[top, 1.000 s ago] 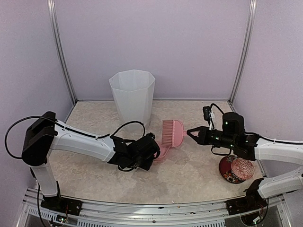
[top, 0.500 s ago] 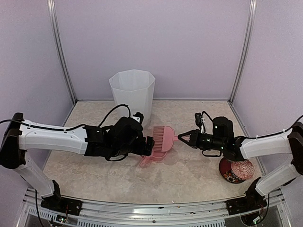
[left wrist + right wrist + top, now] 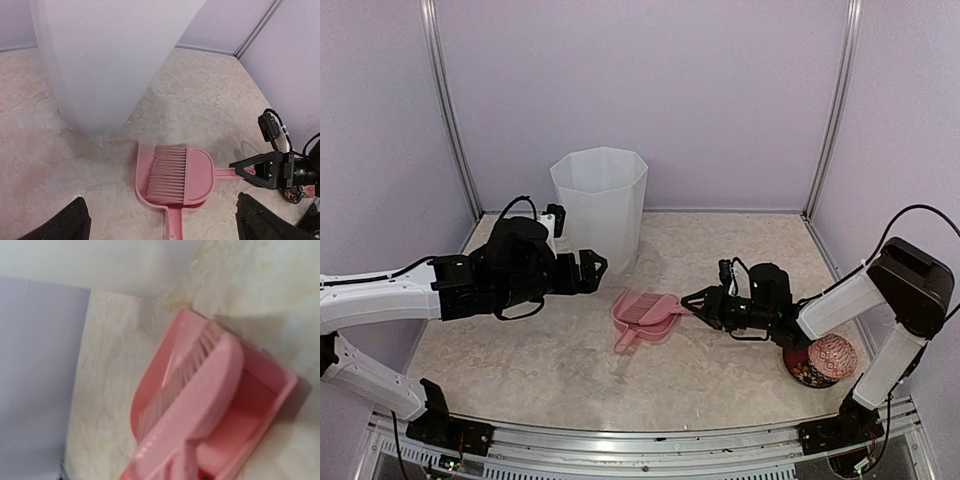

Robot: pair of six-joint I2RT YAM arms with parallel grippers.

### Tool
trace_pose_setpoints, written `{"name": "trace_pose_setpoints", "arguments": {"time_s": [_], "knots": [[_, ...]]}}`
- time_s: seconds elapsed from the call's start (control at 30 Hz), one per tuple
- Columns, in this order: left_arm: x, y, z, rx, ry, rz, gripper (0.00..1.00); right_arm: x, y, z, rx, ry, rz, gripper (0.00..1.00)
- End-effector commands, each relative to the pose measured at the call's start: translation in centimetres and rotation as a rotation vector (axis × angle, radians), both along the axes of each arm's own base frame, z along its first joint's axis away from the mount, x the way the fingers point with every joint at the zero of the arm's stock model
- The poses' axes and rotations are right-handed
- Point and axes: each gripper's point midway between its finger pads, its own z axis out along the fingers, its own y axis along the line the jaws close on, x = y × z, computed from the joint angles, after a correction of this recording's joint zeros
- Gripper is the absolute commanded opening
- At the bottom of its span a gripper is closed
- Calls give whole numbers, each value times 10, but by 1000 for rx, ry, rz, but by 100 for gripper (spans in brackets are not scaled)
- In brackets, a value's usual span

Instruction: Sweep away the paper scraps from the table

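Pink things lie near the middle of the table (image 3: 540, 350): a dustpan (image 3: 141, 180) lies flat, with a brush (image 3: 197, 175) inside it. No paper scraps show on the table in any view, so I cannot tell where they are. Maybe they are in the tall white bin (image 3: 600, 200) near the back edge. The left fingers (image 3: 592, 270) are spread wide with nothing in them, beside the bin and well apart from the dustpan. The right fingers (image 3: 692, 301) are at the end of the brush handle, but I cannot tell if they pinch it or are loose. Paper bits would be very light and floppy, so I think brushing beats pinching. The stiff brush handle looks like the best place to hold.
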Motion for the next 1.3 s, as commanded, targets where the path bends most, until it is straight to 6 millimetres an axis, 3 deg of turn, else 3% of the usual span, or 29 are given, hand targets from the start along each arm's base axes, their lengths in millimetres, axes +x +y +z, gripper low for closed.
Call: {"name": "trace_pose_setpoints", "arguments": {"time_s": [0.0, 0.13, 0.3, 0.6, 0.7, 0.83, 1.07, 1.17, 1.27], "knots": [[0, 13, -3, -45, 14, 0, 99, 5, -8, -3, -19, -22, -50, 44], [2, 24, -4, -39, 16, 24, 99, 9, -27, -9, -101, -39, -106, 55], [6, 36, 4, -41, -3, 52, 99, 16, -65, -8, -248, -89, -208, 62], [13, 57, 12, -40, -21, 114, 99, 32, -124, 24, -566, -247, -384, 68], [15, 70, 17, -37, -27, 161, 99, 37, -140, 37, -668, -282, -438, 76], [23, 101, 27, -45, -31, 264, 99, 46, -159, 56, -823, -342, -489, 85], [42, 174, 46, -1, -116, 491, 99, 55, -206, 87, -1144, -507, -640, 95], [49, 206, 52, 2, -173, 612, 99, 58, -213, 98, -1257, -634, -621, 100], [56, 225, 60, 21, -254, 651, 99, 63, -215, 108, -1302, -749, -596, 100]]}}
